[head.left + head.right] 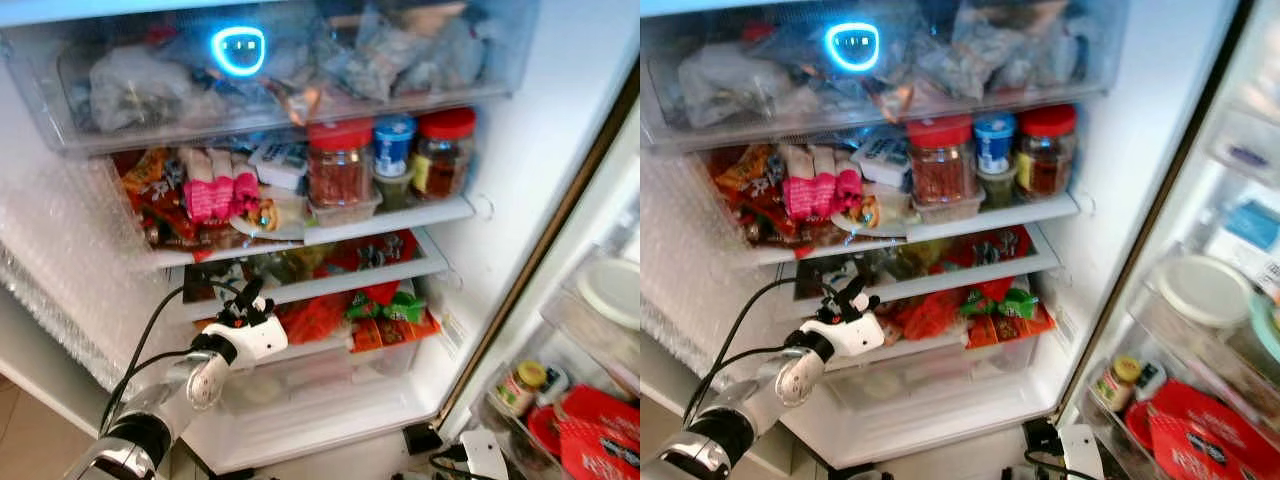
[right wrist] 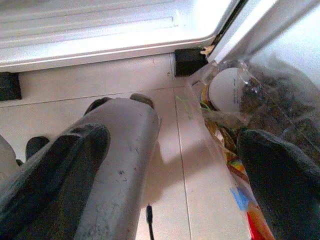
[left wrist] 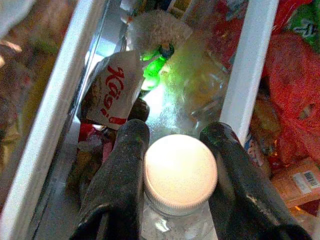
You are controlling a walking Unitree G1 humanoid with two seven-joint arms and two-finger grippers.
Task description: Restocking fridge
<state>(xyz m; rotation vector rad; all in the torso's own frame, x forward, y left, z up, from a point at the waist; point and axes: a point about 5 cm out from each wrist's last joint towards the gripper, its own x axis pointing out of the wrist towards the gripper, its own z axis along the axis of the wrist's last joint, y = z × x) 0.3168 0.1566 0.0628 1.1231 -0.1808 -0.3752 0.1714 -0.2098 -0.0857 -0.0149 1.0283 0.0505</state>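
Note:
My left gripper (image 1: pixel 246 303) reaches into the open fridge at the left end of the third shelf (image 1: pixel 330 283). In the left wrist view the left gripper (image 3: pixel 180 167) is shut on a clear bottle with a white cap (image 3: pixel 181 171), one black finger on each side of its neck. Ahead of the bottle lie a white pack with red lettering (image 3: pixel 112 92) and clear wrapped food under a green glow. In the right wrist view my right gripper (image 2: pixel 170 175) hangs open over the tiled floor (image 2: pixel 192 195) near the fridge's base, with nothing between its fingers.
Two red-lidded jars (image 1: pixel 340 165) and a blue-lidded tub (image 1: pixel 394 145) stand on the upper shelf beside pink packs (image 1: pixel 215 190). Red and green packets (image 1: pixel 370 312) crowd the lower shelf. The door bins at the right hold a small jar (image 1: pixel 520 388) and a red bag (image 1: pixel 595 430).

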